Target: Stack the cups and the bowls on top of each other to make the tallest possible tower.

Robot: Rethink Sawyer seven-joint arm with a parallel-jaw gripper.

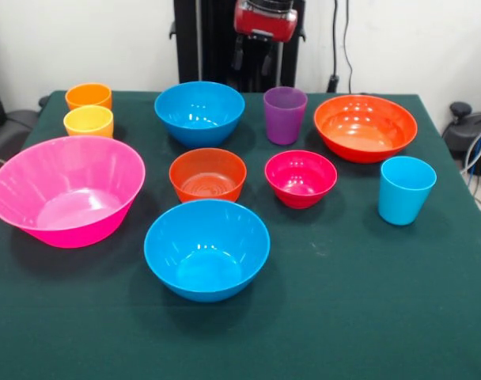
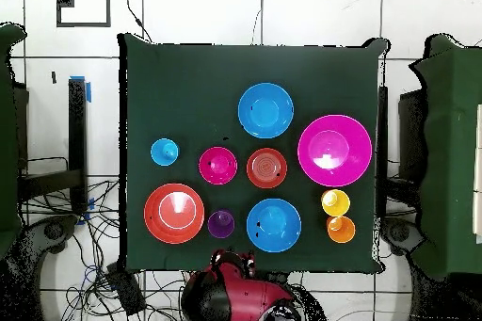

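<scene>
All cups and bowls stand apart and upright on the green table; nothing is stacked. In the far row are the orange cup, a blue bowl, the purple cup and the orange-red bowl. The yellow cup stands just in front of the orange cup. In the middle are the small orange bowl, the magenta-red bowl and the light blue cup. The pink bowl is at the left and the second blue bowl is nearest. My gripper is drawn back beyond the far edge, holding nothing.
The red arm body sits off the table by the pedestal. Cables lie on the floor around the table. Bare green cloth shows along the near edge in the front view and beyond the blue bowl in the overhead view.
</scene>
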